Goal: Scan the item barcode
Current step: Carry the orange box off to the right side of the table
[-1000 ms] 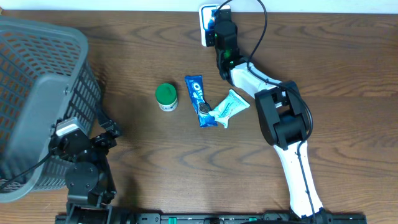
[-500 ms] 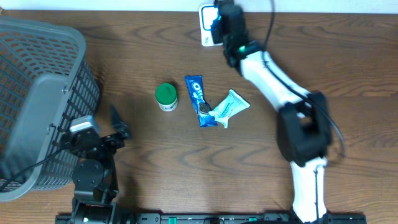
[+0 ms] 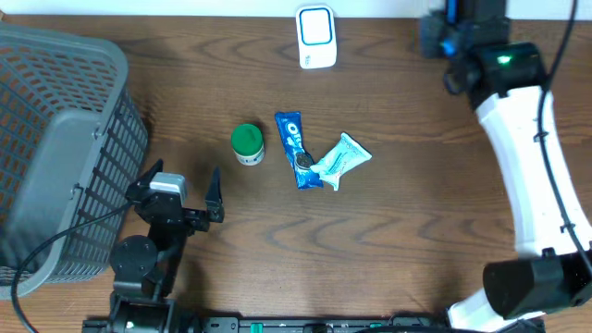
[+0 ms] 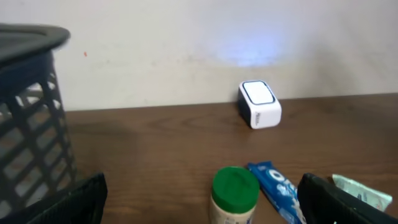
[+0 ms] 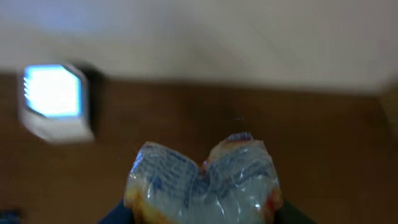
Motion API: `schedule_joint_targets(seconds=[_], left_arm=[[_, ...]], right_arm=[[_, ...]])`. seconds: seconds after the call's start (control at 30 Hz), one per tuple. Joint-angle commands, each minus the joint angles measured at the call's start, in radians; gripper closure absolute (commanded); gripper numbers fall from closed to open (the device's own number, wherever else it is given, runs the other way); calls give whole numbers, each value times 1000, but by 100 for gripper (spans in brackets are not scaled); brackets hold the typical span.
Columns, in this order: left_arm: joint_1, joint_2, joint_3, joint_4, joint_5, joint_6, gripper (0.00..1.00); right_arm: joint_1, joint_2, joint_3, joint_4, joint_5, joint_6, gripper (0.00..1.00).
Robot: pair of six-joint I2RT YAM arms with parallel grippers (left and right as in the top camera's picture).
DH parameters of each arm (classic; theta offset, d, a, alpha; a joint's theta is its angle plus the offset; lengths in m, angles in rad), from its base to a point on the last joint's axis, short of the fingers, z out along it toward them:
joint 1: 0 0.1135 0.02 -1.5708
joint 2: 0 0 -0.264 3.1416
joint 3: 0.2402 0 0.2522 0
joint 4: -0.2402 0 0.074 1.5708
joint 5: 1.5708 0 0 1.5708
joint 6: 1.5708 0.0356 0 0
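My right gripper [image 5: 202,214] is shut on a crumpled clear packet [image 5: 202,180] with printed text and orange edges. In the overhead view that gripper [image 3: 450,39] is at the far right of the table's back edge, and I cannot make out the packet there. The white barcode scanner [image 3: 315,37] stands at the back centre, with its blue-lit face [image 5: 55,93] left of the packet in the right wrist view. My left gripper [image 3: 181,190] is open and empty, near the basket, facing a green-lidded jar [image 4: 235,193].
A grey mesh basket [image 3: 55,139] fills the left side. At mid-table lie the green-lidded jar [image 3: 247,143], a blue Oreo pack [image 3: 296,148] and a pale teal packet [image 3: 340,159]. A white wall runs behind the scanner [image 4: 259,104].
My right arm has swung away from the scanner to the far right, carrying the packet. My left gripper has moved right, away from the basket and toward the items.
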State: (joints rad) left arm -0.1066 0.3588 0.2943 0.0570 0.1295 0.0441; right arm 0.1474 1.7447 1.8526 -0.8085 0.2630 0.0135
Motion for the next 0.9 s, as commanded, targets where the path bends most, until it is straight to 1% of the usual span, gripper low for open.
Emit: schedule_joint_targets(seconds=[0.0, 0.17, 0.33, 0.5, 0.67, 0.8, 0.87], left_arm=[[2, 0, -46, 18, 29, 15, 2], [1, 0, -90, 24, 74, 13, 2], [1, 0, -125, 23, 77, 3, 2], [1, 0, -129, -10, 77, 4, 2], [1, 0, -129, -20, 76, 4, 2], [1, 0, -129, -26, 76, 4, 2], [1, 0, -129, -29, 76, 4, 2]], right_arm=[[-116, 26, -10, -92, 9, 13, 73], [-280, 70, -11, -167, 9, 64, 73], [-452, 145, -11, -219, 9, 88, 74], [-589, 245, -11, -229, 9, 88, 76], [-686, 351, -11, -209, 9, 87, 76], [-753, 418, -11, -170, 9, 86, 73], [-789, 443, -11, -149, 9, 82, 67]])
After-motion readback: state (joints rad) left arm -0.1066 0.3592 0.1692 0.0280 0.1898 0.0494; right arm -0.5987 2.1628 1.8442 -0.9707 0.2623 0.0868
